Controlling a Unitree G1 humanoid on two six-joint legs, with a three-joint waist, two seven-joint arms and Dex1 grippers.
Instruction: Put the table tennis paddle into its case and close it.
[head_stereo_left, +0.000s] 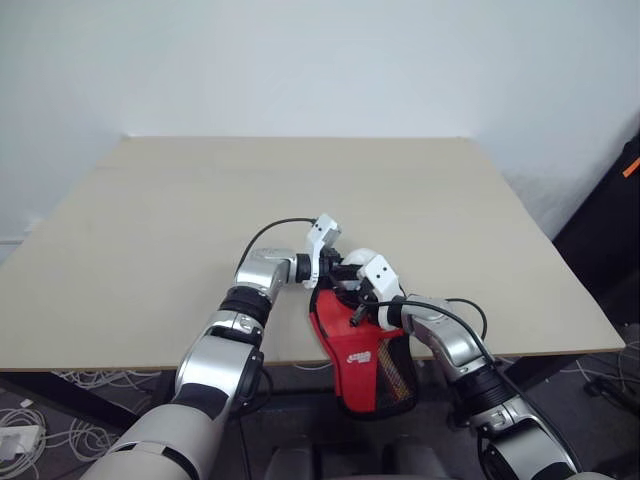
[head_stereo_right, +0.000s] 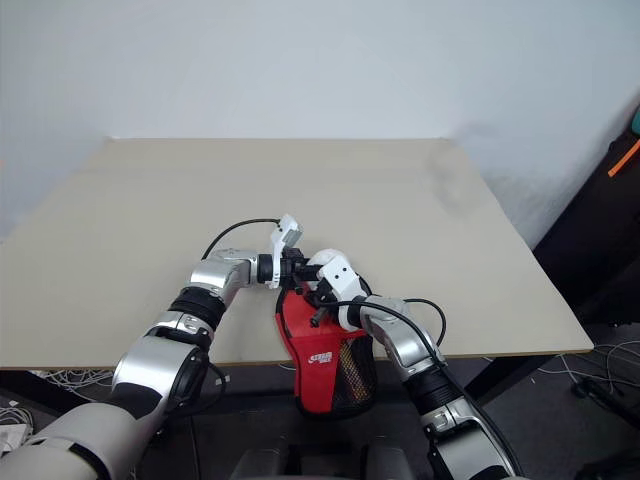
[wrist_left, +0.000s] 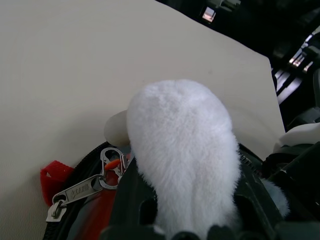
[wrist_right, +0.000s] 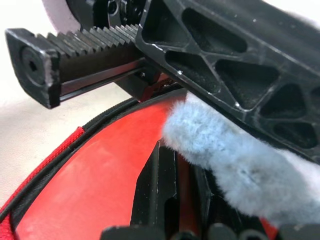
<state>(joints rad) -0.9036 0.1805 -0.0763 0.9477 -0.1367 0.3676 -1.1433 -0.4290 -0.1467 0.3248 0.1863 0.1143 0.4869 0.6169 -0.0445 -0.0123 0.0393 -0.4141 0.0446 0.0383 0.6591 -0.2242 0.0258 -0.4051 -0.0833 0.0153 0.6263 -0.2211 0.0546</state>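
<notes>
Looks like a robotics lab or test room: bare pale wooden table (head_stereo_left: 300, 190) against plain white wall (head_stereo_left: 320, 60), loose cables (head_stereo_left: 70, 385) and a power adapter (head_stereo_left: 20, 438) on the floor beneath

case logo: a white printed mark sits on the red panel of the case (head_stereo_left: 362, 352), beside the black mesh; its letters are too small to read.
zip pull: the metal zipper pull (wrist_left: 80, 191) carries small engraved lettering on its flat tab, not legible.
other text: no other words, numbers or signs can be read.
</notes>
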